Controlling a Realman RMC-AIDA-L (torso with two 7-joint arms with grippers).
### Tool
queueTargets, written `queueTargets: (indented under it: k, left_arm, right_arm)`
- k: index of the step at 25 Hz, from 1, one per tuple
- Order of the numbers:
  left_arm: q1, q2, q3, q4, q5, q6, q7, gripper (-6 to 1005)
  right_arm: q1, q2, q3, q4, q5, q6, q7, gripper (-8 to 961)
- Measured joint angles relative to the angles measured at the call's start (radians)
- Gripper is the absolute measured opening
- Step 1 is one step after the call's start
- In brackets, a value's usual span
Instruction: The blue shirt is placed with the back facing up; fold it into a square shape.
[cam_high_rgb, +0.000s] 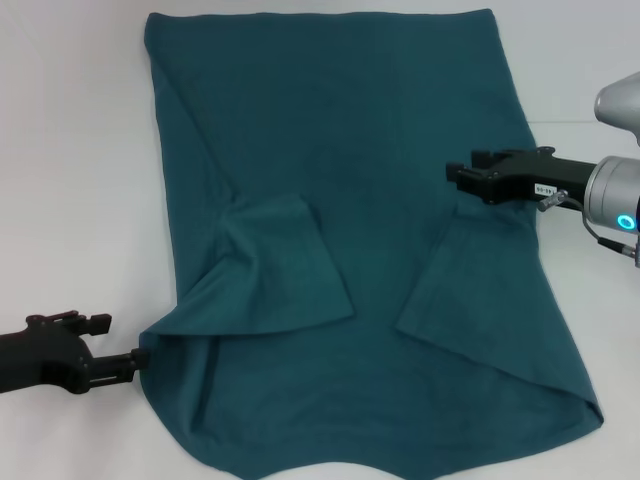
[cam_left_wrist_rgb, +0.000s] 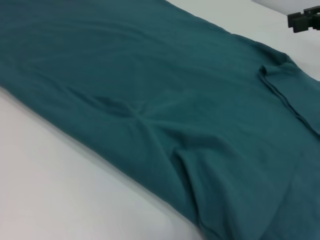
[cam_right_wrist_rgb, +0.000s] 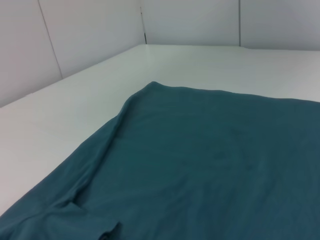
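The blue shirt (cam_high_rgb: 340, 200) lies spread on the white table (cam_high_rgb: 70, 150), with both sleeves folded inward over its body. My left gripper (cam_high_rgb: 140, 359) is at the shirt's left edge near the front. It is open at a corner of fabric that is drawn out toward it. My right gripper (cam_high_rgb: 458, 173) is open over the shirt's right edge, just above the folded right sleeve (cam_high_rgb: 470, 290). The left wrist view shows the shirt (cam_left_wrist_rgb: 165, 100) with creases, and the right gripper (cam_left_wrist_rgb: 302, 20) far off. The right wrist view shows the shirt, the table and the white wall panels.
Bare white table (cam_high_rgb: 580, 80) lies on both sides of the shirt. White wall panels (cam_right_wrist_rgb: 75, 35) stand behind the table's far edge in the right wrist view. The shirt's front hem (cam_high_rgb: 300, 468) reaches the bottom of the head view.
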Motion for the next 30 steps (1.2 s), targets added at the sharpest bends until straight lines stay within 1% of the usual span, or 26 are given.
queueTargets:
  k: [8,15,25,30]
  left_arm:
    - [-0.012,-0.001,0.001,-0.001,-0.004,0.009,0.008,794]
    - [-0.016,-0.002,0.043,-0.004,-0.015,0.009,0.006,793]
    - [-0.016,-0.003,0.050,-0.025,-0.016,0.009,0.010,793]
    - [-0.018,-0.003,0.050,-0.039,-0.016,0.002,0.016,761]
  right_arm:
    - [0.006,-0.004,0.007,0.003,0.002,0.003,-0.001,448]
    - [0.008,-0.005,0.002,0.007,0.002,0.033,-0.008,448]
    - [0.008,-0.005,0.002,0.008,0.002,0.039,-0.009,447]
    - [0.008,-0.004,0.002,0.008,0.002,0.041,-0.009,447]
